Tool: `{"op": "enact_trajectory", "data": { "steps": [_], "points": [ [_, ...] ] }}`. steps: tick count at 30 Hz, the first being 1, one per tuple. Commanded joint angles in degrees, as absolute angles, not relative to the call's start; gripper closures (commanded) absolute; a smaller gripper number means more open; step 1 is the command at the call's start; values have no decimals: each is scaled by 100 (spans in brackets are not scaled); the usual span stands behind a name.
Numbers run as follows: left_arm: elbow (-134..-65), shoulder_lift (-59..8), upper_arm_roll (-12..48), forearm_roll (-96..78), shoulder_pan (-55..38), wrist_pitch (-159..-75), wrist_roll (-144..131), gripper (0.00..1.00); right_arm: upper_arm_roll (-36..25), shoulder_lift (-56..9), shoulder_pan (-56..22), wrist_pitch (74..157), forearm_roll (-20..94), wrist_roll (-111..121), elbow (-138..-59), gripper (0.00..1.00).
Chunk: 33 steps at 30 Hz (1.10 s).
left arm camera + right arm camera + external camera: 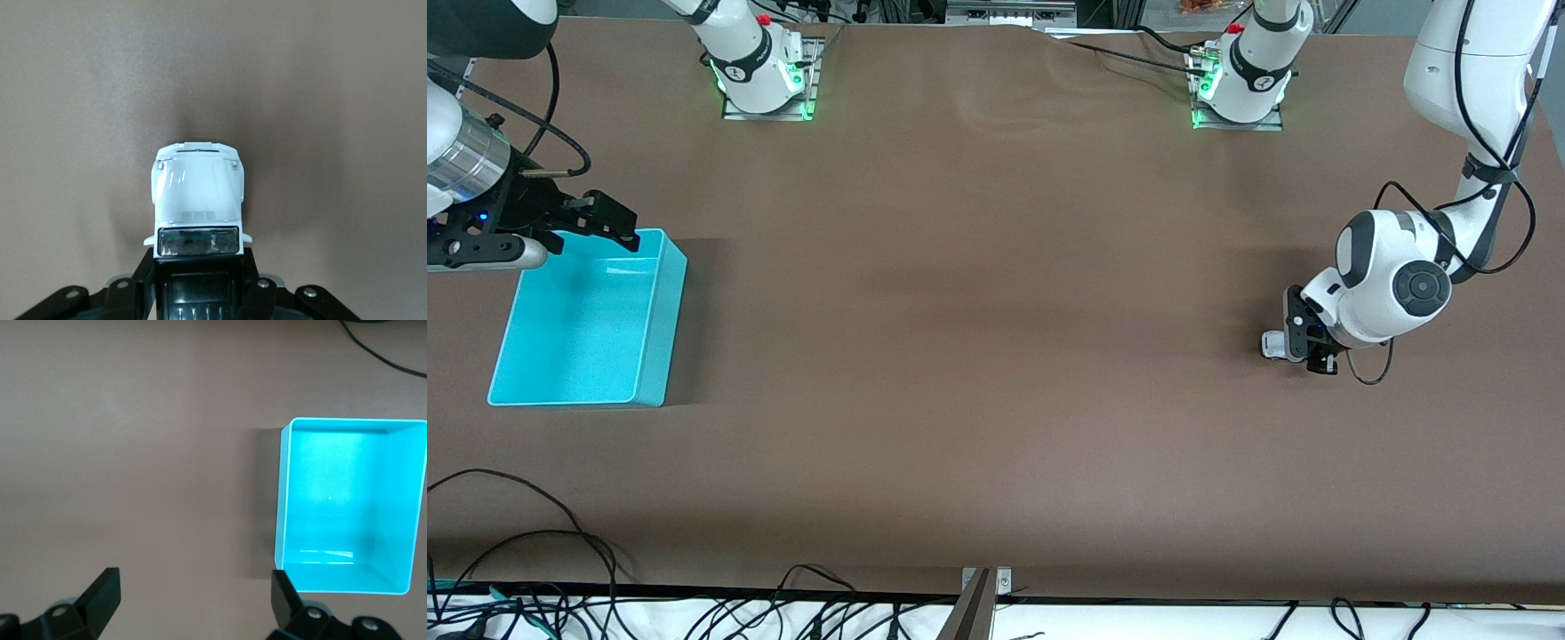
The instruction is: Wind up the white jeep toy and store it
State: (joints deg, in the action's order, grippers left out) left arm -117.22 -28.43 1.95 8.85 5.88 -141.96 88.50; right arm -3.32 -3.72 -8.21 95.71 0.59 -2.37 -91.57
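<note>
Left gripper (1303, 342) was down on the brown surface (996, 356) at the left arm's end, clamped on the rear sides of the white jeep toy (197, 200). Left wrist view showed the glossy white hood and windshield sticking out past the fingers (143, 280); front view showed only a white sliver. Right gripper (596, 222) hung fully spread over the turquoise bin (407, 507), smooth plastic, rectangular, holding nothing.

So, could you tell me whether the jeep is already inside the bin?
No, the bin holds nothing, and the jeep sits on the table in the left pincer at the left arm's end.
</note>
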Motion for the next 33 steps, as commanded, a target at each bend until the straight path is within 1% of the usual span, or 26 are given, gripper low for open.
{"op": "enact_trajectory", "data": {
  "steps": [1, 22, 33],
  "points": [
    [-11769, -2927, 220, 958, 598, -14282, 8578, 100, -343, -404, -826, 9483, 88, -193, -9035, 0],
    [-11742, -3041, 202, 958, 650, -14212, 8613, 100, -343, -404, -826, 9475, 88, -193, -9044, 0],
    [-11619, -3225, 185, 1028, 1160, -14212, 8876, 100, -343, -404, -835, 9475, 97, -193, -9044, 0]
  ]
}}
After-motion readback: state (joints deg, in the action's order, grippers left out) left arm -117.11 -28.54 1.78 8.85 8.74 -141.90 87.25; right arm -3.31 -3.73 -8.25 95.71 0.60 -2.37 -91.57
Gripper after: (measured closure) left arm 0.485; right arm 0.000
